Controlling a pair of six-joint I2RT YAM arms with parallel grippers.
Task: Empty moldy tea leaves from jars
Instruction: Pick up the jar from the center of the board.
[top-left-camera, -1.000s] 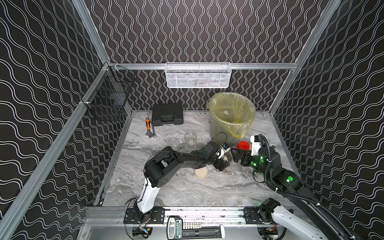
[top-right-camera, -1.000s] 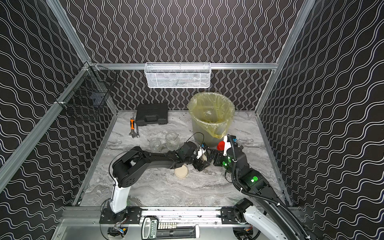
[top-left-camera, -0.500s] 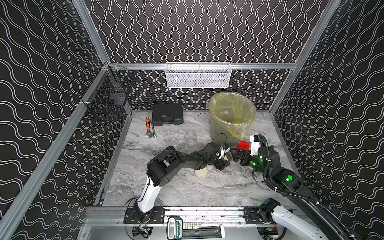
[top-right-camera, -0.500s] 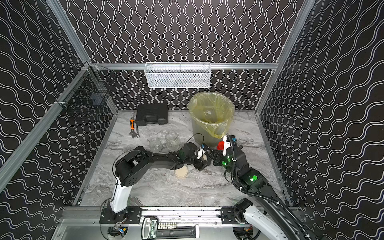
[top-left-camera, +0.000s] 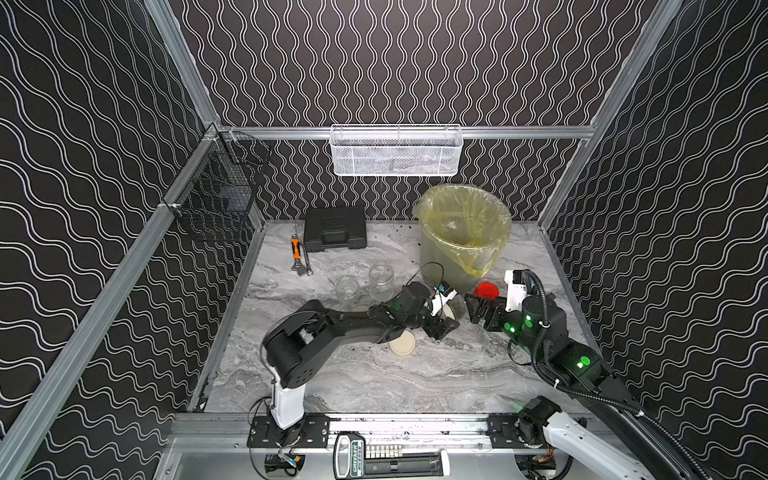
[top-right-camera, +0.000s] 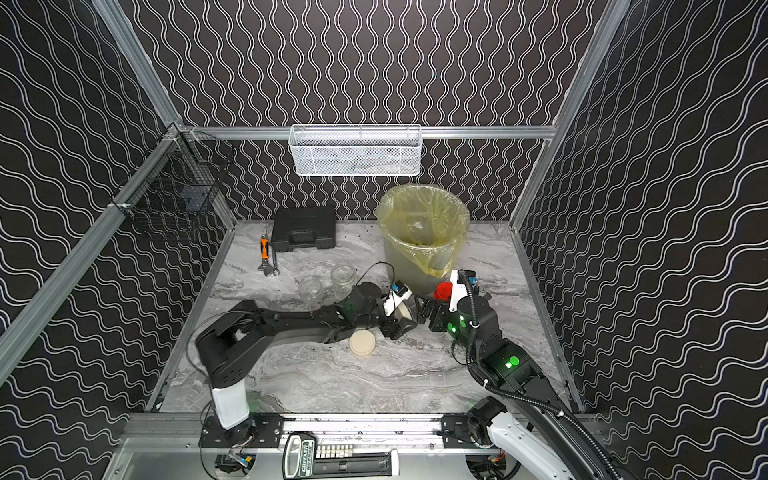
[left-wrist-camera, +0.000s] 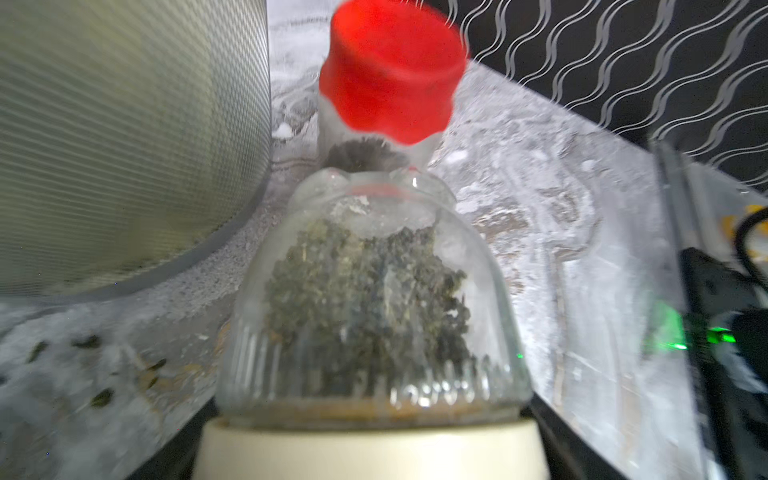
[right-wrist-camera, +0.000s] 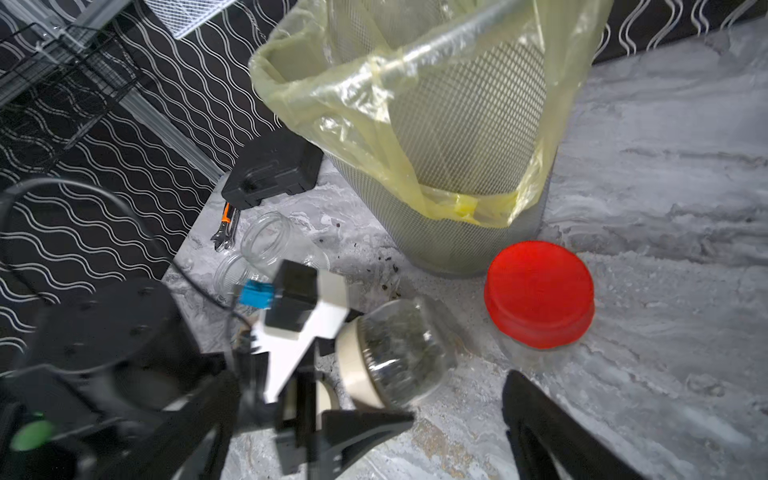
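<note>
Locate the black case (top-left-camera: 335, 228) at the rear of the surface (top-left-camera: 374, 386); the orange-handled wrench (top-left-camera: 300, 261) lies beside it; the yellow-lined bucket (top-left-camera: 436, 259) stands near; a white mesh basket (top-left-camera: 395, 156) hangs above.

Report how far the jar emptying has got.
Done: two open jars stand empty, two loose lids nearby. In hand: the cream-lidded jar lies sideways, left hand at its lid. Left: that jar and the red-lidded jar, both holding tea.

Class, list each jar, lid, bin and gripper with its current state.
Cream-lidded jar: capped, tipped sideways, tea leaves inside.
Red-lidded jar: capped, upright.
Nearer lidless jar: empty.
Farther lidless jar: empty.
Two loose cream lids: lying flat.
Lined bin: open.
Left gripper: at the cream-lidded jar; grip unclear.
Right gripper: open, empty.
</note>
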